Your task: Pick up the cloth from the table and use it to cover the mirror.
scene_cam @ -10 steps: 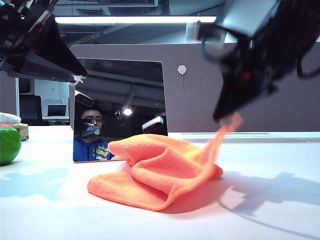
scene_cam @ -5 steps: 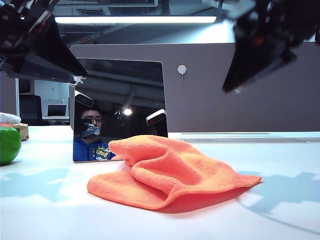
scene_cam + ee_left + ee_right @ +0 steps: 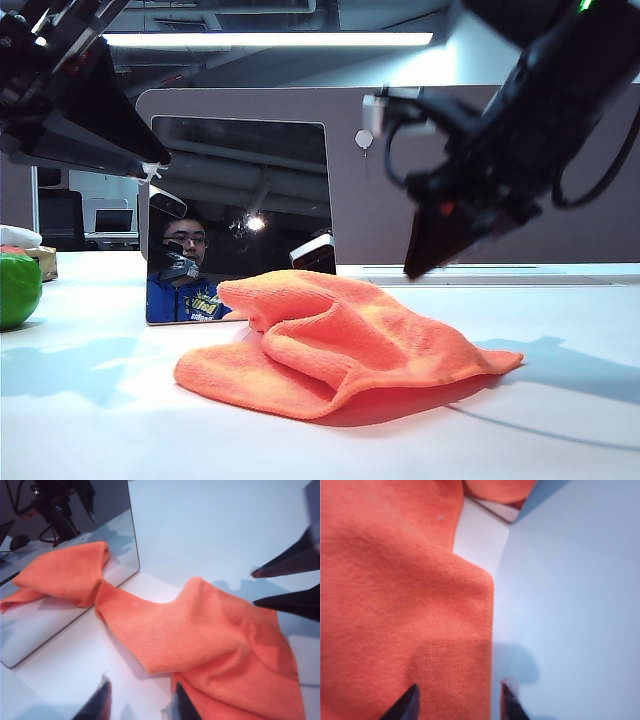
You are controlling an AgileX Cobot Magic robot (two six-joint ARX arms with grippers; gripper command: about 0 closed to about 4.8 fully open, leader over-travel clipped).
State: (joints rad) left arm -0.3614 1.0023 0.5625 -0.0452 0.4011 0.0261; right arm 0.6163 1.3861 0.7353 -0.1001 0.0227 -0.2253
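On the table [image 3: 560, 420] lay the cloth [image 3: 340, 345], crumpled, touching the upright mirror's [image 3: 240, 200] foot. Above its right edge hung the right tool [image 3: 460, 700], jaws apart, empty. Left tool [image 3: 142, 702] hovered high, jaws apart, empty.

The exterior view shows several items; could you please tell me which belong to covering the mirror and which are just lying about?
Job:
- cloth, heaped on the table
- mirror, upright behind it
- left gripper and right gripper, both open above the cloth

Lying about:
- green ball
- partition
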